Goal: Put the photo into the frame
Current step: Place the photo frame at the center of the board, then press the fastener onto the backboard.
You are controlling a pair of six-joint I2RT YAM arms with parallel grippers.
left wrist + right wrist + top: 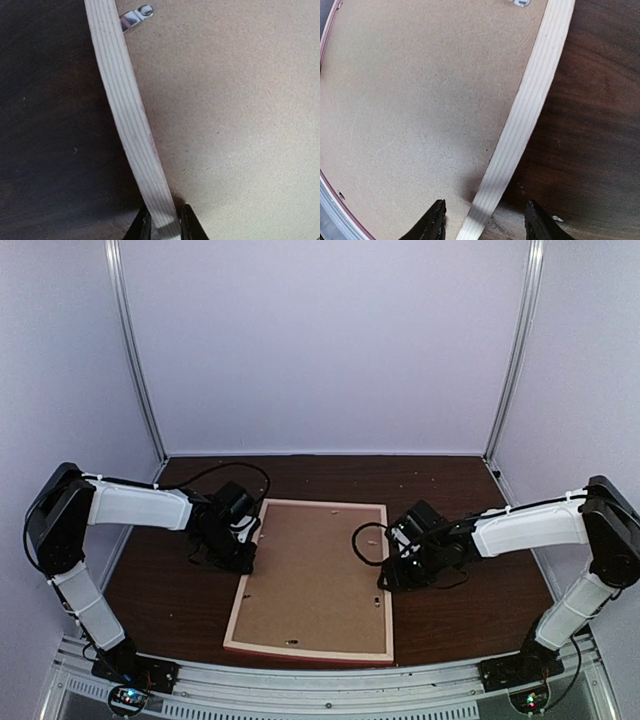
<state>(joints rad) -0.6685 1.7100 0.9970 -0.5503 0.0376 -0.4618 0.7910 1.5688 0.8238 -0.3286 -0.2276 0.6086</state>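
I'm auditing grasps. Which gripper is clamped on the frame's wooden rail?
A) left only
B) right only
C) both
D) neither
A: the left gripper pinches the frame tightly by its rail, while the right gripper straddles the opposite rail with gaps either side.

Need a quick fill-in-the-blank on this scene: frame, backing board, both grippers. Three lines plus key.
1. The frame lies face ___ on the dark wooden table, its brown backing board showing.
2. The left gripper and right gripper each sit at a frame rail; only the ___ one pinches it.
3. The right gripper's jaws stand ___ astride its rail.

Missing words: down; left; open
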